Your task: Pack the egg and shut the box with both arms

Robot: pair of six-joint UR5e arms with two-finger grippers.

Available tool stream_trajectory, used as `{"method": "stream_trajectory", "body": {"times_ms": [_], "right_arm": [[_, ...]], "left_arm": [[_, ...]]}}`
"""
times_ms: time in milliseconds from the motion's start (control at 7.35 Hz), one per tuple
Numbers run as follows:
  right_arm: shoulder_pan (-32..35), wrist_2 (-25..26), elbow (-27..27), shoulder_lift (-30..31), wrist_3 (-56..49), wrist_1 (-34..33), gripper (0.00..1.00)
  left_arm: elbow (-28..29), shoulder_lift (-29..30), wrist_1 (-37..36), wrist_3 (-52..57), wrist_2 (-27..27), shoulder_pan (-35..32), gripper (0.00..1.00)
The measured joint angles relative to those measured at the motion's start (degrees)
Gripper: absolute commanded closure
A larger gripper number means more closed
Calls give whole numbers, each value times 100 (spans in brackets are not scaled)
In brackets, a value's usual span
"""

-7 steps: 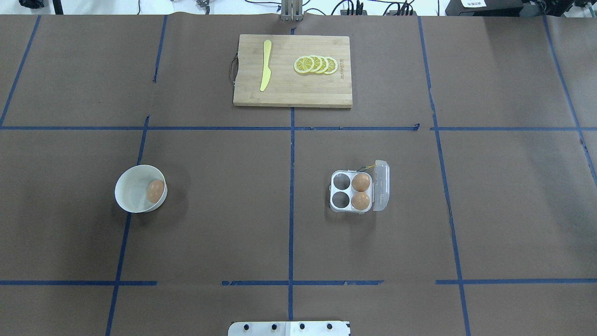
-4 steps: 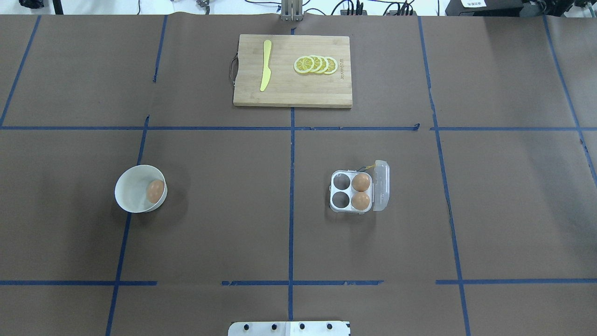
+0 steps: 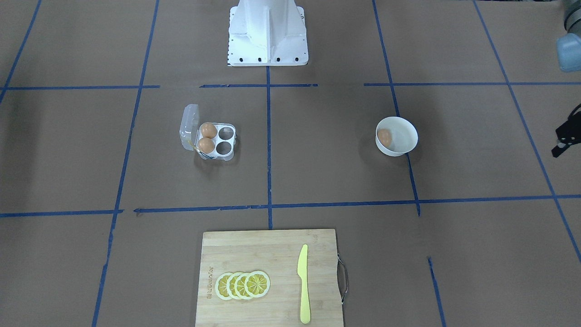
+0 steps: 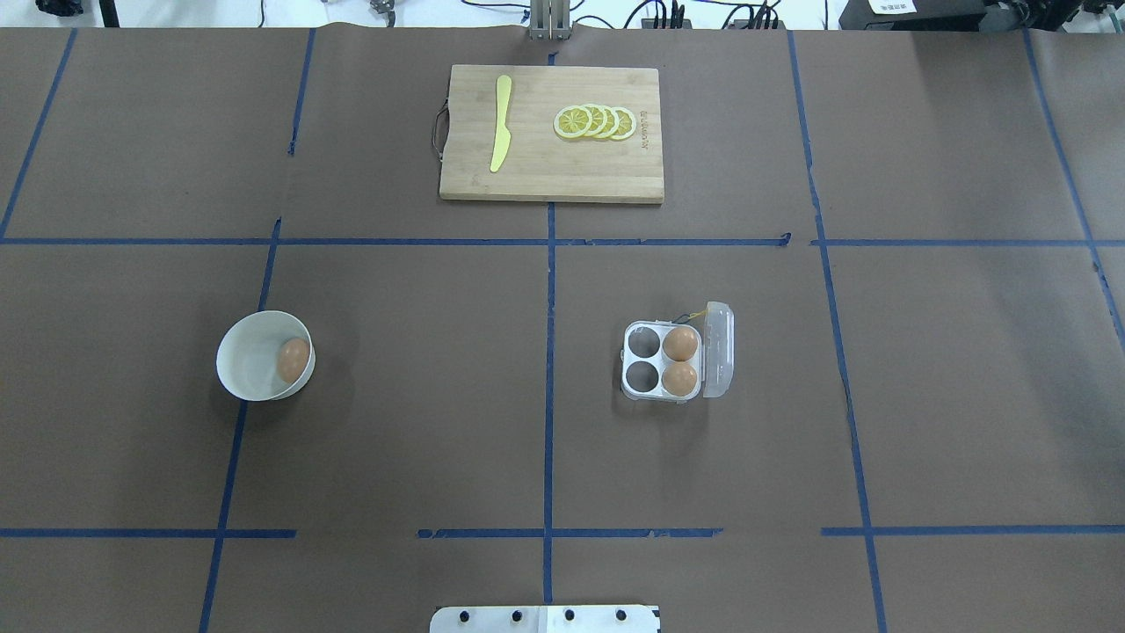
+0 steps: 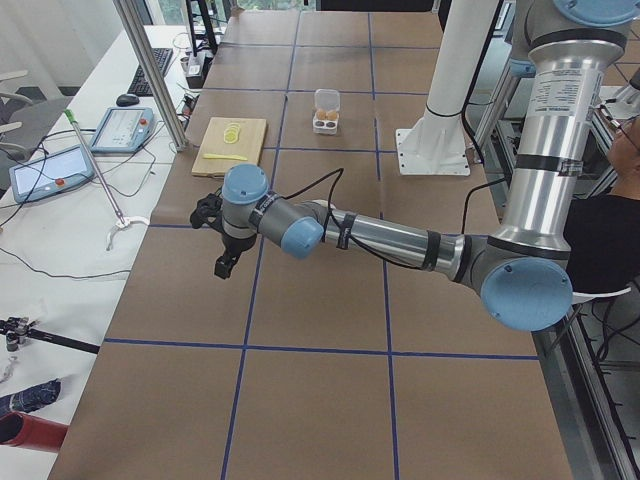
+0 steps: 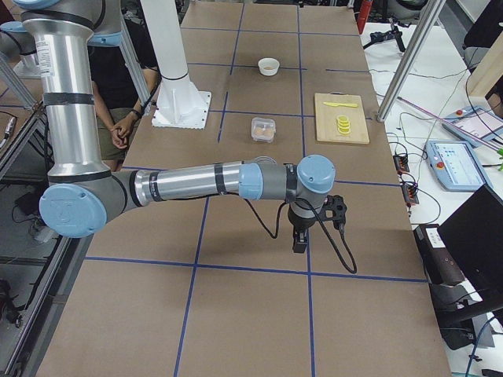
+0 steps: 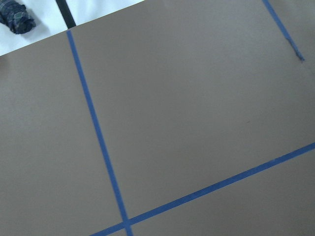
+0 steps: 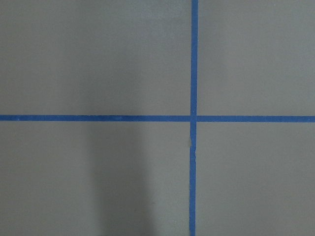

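The egg (image 4: 293,360) lies in a round white bowl (image 4: 249,362) at the table's left; it also shows in the front view (image 3: 384,136). The box (image 4: 660,360) sits right of centre with its clear lid (image 4: 718,350) standing open. Two brown eggs (image 4: 679,343) fill its right cells and the left cells are empty. My left gripper (image 5: 225,258) hovers over the table's far left end, well apart from the bowl; only its edge shows in the front view (image 3: 565,136). My right gripper (image 6: 299,236) hovers over the far right end. I cannot tell whether either is open.
A wooden cutting board (image 4: 562,171) with a yellow knife (image 4: 500,123) and lemon slices (image 4: 596,122) lies at the far middle. The white pedestal (image 3: 268,32) stands at the near edge. Both wrist views show brown paper with blue tape lines.
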State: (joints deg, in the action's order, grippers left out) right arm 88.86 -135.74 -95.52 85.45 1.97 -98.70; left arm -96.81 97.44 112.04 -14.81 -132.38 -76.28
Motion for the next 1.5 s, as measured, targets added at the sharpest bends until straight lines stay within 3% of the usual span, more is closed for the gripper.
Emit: {"method": "stream_trajectory", "body": {"times_ms": [408,680,952,1497], "right_arm": [[-1,7,-24,-24,-42,6,0],[0,12,-28,1,-16,8,0],[0,13,-19,6,-5,7,0],[0,13,13,15,-9,0,0]], "left_arm": [[-875,-168,117,-2636,152,1152,0],[-1302,-241,119,-4108,665,1972,2],[-1370,-250,107,-4767,1286,2627,8],[-1290,-228,69,-4934,1626,3297,13]]}}
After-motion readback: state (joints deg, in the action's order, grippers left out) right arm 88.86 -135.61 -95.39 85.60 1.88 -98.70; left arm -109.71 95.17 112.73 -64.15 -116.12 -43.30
